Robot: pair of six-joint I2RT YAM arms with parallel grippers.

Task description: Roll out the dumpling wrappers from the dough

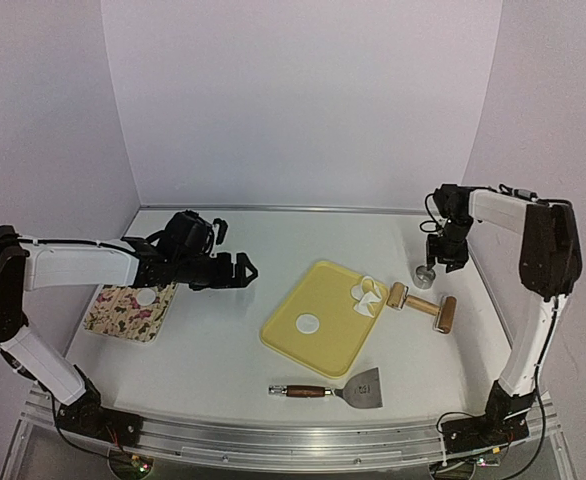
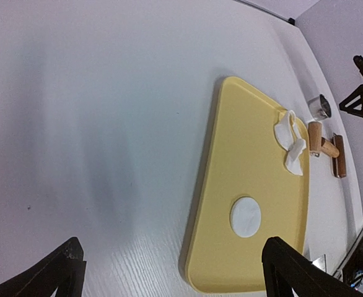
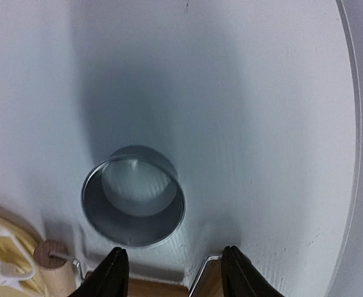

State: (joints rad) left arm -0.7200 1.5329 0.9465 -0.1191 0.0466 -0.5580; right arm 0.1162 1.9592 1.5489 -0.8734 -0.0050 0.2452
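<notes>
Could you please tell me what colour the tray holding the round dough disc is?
The tray is pale yellow, clearest in the left wrist view.

tray (image 1: 318,290): yellow, mid tabletop (image 1: 213,345), skewed
ring (image 1: 425,277): shiny metal, upright, right of tray
roller (image 1: 423,305): wooden, lying just beside tray, near ring
scraper (image 1: 358,388): metal blade, wooden handle, flat, near side of tray
mat (image 1: 118,312): floral, far left

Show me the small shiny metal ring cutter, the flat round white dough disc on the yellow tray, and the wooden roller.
Shiny metal ring cutter (image 3: 135,229): right wrist view, near inner wall.
Round white dough disc (image 2: 245,216): left wrist view, its centre.
Wooden roller (image 1: 446,313): top external view, larger drum.
</notes>
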